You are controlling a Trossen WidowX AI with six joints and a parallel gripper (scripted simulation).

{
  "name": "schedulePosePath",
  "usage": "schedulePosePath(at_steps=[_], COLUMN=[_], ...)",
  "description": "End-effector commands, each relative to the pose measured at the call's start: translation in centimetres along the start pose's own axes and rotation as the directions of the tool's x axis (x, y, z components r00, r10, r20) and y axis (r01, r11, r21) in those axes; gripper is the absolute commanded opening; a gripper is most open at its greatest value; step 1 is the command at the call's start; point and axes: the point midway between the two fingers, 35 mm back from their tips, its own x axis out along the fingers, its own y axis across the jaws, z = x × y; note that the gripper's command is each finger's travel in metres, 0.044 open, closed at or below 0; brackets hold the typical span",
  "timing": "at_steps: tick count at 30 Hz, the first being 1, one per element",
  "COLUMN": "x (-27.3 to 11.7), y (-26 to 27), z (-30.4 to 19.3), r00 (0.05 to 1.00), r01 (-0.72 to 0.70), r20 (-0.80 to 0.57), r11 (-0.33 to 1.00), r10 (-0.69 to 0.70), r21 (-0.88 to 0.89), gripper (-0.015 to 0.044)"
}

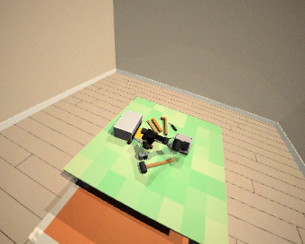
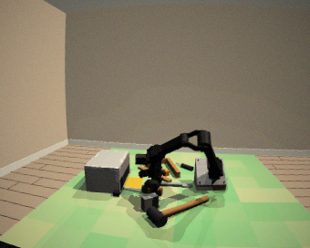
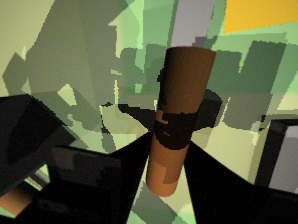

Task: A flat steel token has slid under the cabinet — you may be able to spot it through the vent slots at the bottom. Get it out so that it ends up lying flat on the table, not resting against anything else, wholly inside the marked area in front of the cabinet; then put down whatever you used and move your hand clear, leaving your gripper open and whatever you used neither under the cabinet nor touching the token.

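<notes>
The grey cabinet (image 1: 128, 126) (image 2: 101, 175) stands at the left. The yellow marked area (image 1: 138, 134) (image 2: 134, 183) (image 3: 260, 15) lies in front of it. My gripper (image 2: 152, 188) (image 3: 167, 138) is shut on the round brown handle (image 3: 187, 80) of a tool, low over the table. Its flat grey blade (image 3: 192, 22) runs from the handle past the yellow area's edge, towards the cabinet; in the exterior view a thin grey strip shows there. I cannot tell whether its tip is under the cabinet. The steel token is not visible in any view.
A mallet (image 1: 160, 163) (image 2: 186, 206) and a grey block (image 1: 143, 155) (image 2: 149, 201) lie on the camera side of the arm. Orange pieces (image 1: 156, 125) (image 2: 173, 168) and a small dark item (image 1: 173, 127) (image 2: 187, 167) lie behind it. A small black block (image 2: 117, 192) sits by the cabinet's near corner.
</notes>
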Motion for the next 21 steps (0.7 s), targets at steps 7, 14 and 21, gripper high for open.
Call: schedulePosePath(at_steps=[7,14,21], x=[0.0,-0.1,-0.1], y=[0.2,0.2,0.2], z=[1.2,1.9,2.6], r00=[1.0,1.0,1.0], r01=[-0.003,-0.003,-0.003], r20=[0.003,0.003,0.004], r11=[1.0,1.0,1.0], r10=[0.003,0.003,0.003], r21=[-0.01,-0.01,-0.01], gripper=[0.0,0.0,0.0])
